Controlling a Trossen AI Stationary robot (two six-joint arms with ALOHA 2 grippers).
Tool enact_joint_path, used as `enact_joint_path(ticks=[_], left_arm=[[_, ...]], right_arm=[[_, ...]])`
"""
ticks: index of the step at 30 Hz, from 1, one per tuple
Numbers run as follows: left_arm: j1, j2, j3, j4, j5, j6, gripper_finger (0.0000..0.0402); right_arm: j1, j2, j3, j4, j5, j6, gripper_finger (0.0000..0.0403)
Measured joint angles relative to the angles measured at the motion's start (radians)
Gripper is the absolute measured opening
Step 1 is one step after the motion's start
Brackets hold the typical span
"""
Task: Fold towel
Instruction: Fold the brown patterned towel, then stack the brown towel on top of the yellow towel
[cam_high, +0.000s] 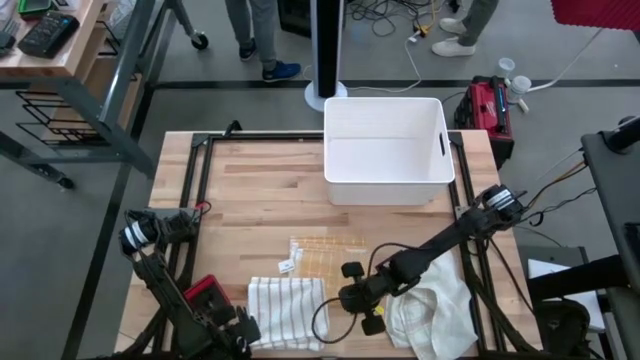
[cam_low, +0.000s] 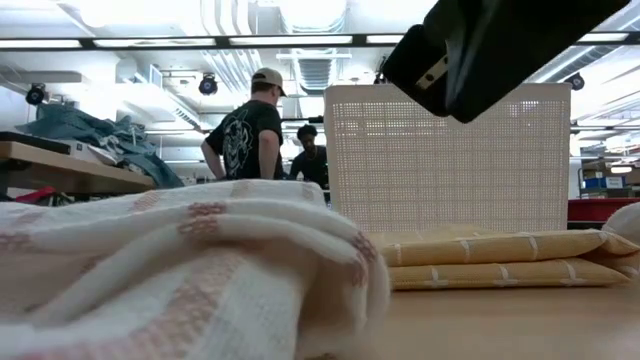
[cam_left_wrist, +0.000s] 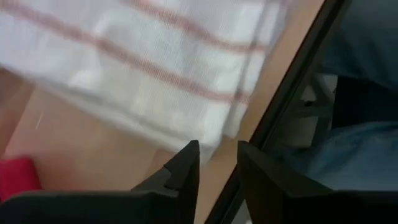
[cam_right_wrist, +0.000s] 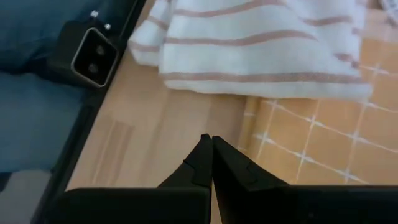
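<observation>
The towel (cam_high: 287, 311), white with thin red stripes, lies folded flat on the table near its front edge; it fills the foreground of the low view (cam_low: 180, 270). My left gripper (cam_high: 243, 335) stands open at the towel's near left corner. In the left wrist view its fingers (cam_left_wrist: 217, 158) are apart with the towel's edge (cam_left_wrist: 205, 134) just beyond their tips. My right gripper (cam_high: 345, 297) is shut and hovers off the towel's right side. In the right wrist view its tips (cam_right_wrist: 210, 142) are over bare wood, with the towel (cam_right_wrist: 261, 43) ahead.
A folded yellow checked towel (cam_high: 325, 255) lies just beyond the striped one. A crumpled white cloth (cam_high: 432, 315) sits at the near right under the right arm. A white bin (cam_high: 385, 150) stands at the far middle. People stand in the room behind (cam_low: 250, 130).
</observation>
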Motion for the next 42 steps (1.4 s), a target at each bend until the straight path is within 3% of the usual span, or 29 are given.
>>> enact_joint_path(ticks=[5,11,18,25,31,36,42], left_arm=[[0.000,0.013,-0.008,-0.010,-0.110,0.008,0.0091],[0.005,0.028,-0.092,-0.021,-0.057,-0.019,0.0066],[0.009,0.014,-0.166,-0.018,-0.067,-0.066,0.0039],[0.006,-0.013,-0.116,-0.040,-0.071,-0.008,0.0040],[0.005,-0.063,-0.082,-0.054,-0.095,0.101,0.0038],[0.031,-0.065,-0.085,-0.047,-0.221,0.201,0.0037],[0.095,-0.057,-0.124,-0.033,-0.238,0.348,0.0037]], right_arm=[[0.007,0.021,0.003,0.085,0.029,0.008,0.0000],[0.009,0.086,0.052,0.108,0.027,0.059,0.0000],[0.015,0.196,0.157,0.101,0.026,0.094,0.0000],[0.014,0.261,0.300,-0.110,0.036,0.197,0.0000],[0.021,0.243,0.306,-0.181,0.141,0.432,0.0003],[0.054,0.227,0.280,-0.175,0.203,0.617,0.0042],[0.090,0.227,0.274,-0.167,0.260,0.806,0.0134]])
